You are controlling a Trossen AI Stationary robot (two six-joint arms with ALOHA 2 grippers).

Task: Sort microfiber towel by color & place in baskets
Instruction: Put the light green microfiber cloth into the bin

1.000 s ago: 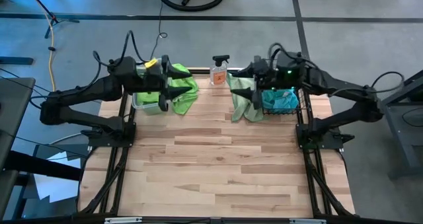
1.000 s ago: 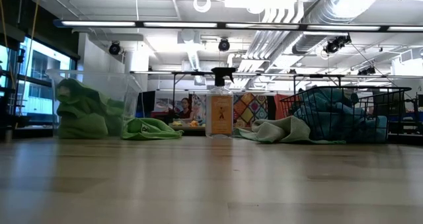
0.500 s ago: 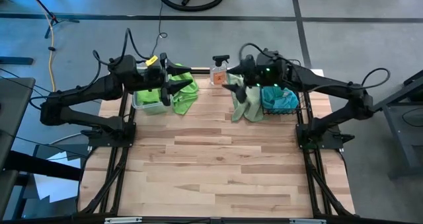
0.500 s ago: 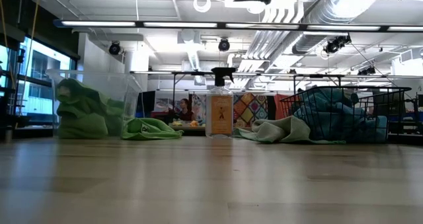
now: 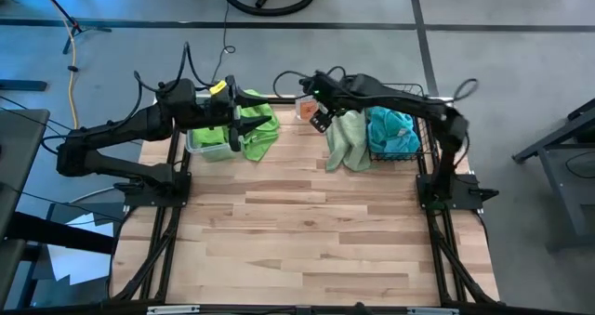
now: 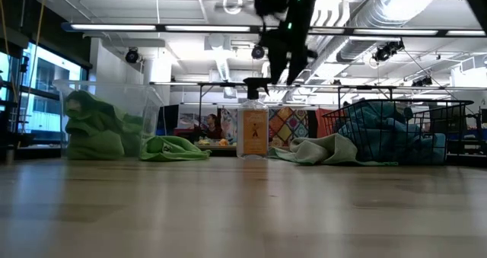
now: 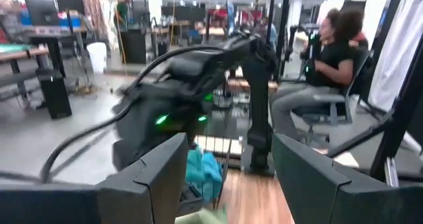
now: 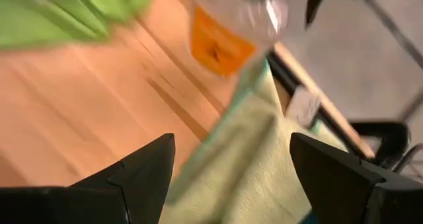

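A pale green microfiber towel (image 5: 346, 140) lies crumpled on the table against the black wire basket (image 5: 420, 140), which holds sky blue towels (image 5: 390, 134). My right gripper (image 5: 321, 119) hangs open above this towel's left edge, tipped downward and touching nothing; the right wrist view shows the towel (image 8: 244, 161) between its fingers. A lime green towel (image 5: 262, 134) lies on the table beside the clear tub (image 5: 206, 146), which holds more green towels (image 6: 95, 132). My left gripper (image 5: 265, 111) hovers open and level above that towel, empty.
A clear spray bottle (image 5: 305, 104) with an orange label stands at the table's far edge, between the two towels and just beyond my right gripper (image 6: 285, 52). A person (image 7: 330, 52) sits beyond the table's right side. Bare wood stretches across the near half (image 5: 307, 231).
My right gripper has come down, tipping from level to pointing steeply down over the pale green towel beside the spray bottle. It stays open. The towels have not moved.
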